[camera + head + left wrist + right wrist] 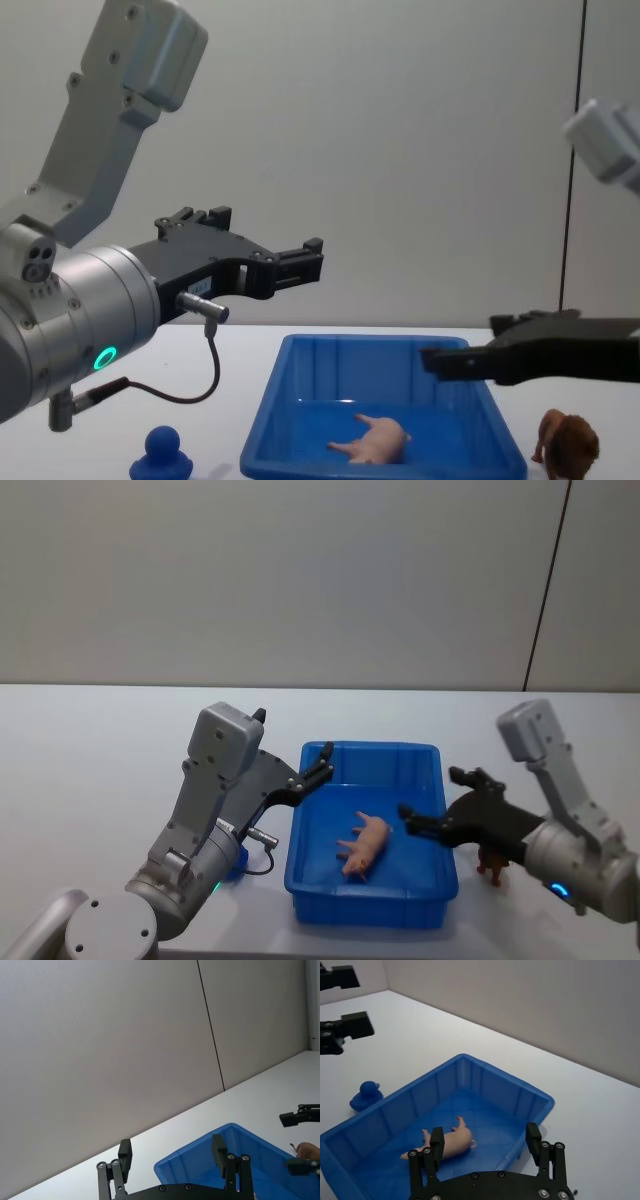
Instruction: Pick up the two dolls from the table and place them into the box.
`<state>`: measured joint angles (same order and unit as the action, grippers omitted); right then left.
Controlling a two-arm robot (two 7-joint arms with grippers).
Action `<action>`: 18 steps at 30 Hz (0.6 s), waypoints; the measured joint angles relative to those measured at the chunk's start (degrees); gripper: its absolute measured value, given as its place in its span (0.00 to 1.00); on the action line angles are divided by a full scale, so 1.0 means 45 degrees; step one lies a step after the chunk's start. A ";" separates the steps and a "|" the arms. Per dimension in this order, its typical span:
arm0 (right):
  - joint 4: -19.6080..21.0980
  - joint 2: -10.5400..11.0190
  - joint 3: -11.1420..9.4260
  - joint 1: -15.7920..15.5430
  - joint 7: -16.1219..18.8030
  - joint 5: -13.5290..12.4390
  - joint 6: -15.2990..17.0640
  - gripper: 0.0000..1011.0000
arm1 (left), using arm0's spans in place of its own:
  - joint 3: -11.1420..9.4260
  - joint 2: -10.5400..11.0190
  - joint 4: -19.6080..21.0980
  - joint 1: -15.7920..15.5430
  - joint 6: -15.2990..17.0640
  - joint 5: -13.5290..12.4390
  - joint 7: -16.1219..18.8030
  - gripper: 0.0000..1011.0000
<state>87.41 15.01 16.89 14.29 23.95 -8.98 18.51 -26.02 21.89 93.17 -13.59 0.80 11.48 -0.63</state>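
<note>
At the far left we find a small blue duck-shaped toy (164, 452) on the plain white flat table (100, 770), near the left arm's base and outside the box; we judge it no part of the job. Next comes the left gripper (322, 763), raised above the left rim of the bright blue rectangular plastic box (370, 905), its jaws spread wide and holding nothing, which we read as this arm's share being done. In the middle of the box floor lies the pale pink pig figurine (365, 845) on its side, touching no wall, so one doll is in. Over the box's right rim hangs the right gripper (433, 794), jaws parted and empty, pointing across the box rather than down at its target. Rightmost, the brown shaggy-maned lion figurine (567, 445) stands upright on the table just beside the box's right wall, close below that arm. We judge the task half done, with the lion left to the right gripper since it stands on that side.
</note>
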 joint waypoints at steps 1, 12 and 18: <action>0.0037 0.0044 -0.0039 -0.0044 -0.0087 -0.0086 -0.0038 0.99 | 0.0000 0.0000 0.0000 0.0000 0.0000 -0.0001 0.0000 0.99; 0.0508 0.0764 -0.0584 -0.0822 -0.0915 -0.0918 -0.0310 0.99 | 0.0000 0.0000 0.0001 0.0000 0.0000 0.0000 0.0000 0.99; 0.0629 0.1163 -0.0834 -0.1248 -0.1139 -0.1203 -0.0317 0.99 | 0.0000 0.0000 0.0000 0.0000 0.0000 0.0000 -0.0001 0.99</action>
<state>90.24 20.25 13.14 8.67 18.83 -14.40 17.08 -26.02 21.89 93.17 -13.59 0.80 11.48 -0.63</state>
